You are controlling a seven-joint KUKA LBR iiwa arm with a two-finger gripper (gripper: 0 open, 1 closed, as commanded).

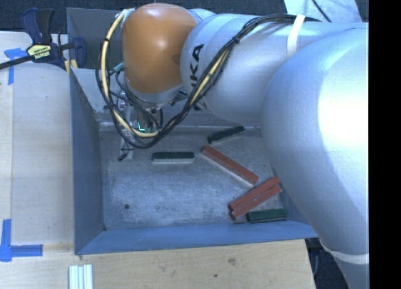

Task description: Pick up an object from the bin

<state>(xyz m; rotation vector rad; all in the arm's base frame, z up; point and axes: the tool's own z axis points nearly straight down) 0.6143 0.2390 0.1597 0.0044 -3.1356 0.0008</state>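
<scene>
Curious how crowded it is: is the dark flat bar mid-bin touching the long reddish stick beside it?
Apart. The camera view shows bin floor between the dark flat bar and the reddish stick.

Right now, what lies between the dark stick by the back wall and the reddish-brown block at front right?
In the camera view, a long reddish-brown bar lies slantwise between the dark stick and the reddish-brown block.

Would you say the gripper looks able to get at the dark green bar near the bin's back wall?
Probably yes: the gripper hangs close beside the dark green bar, with bare floor between them.
</scene>
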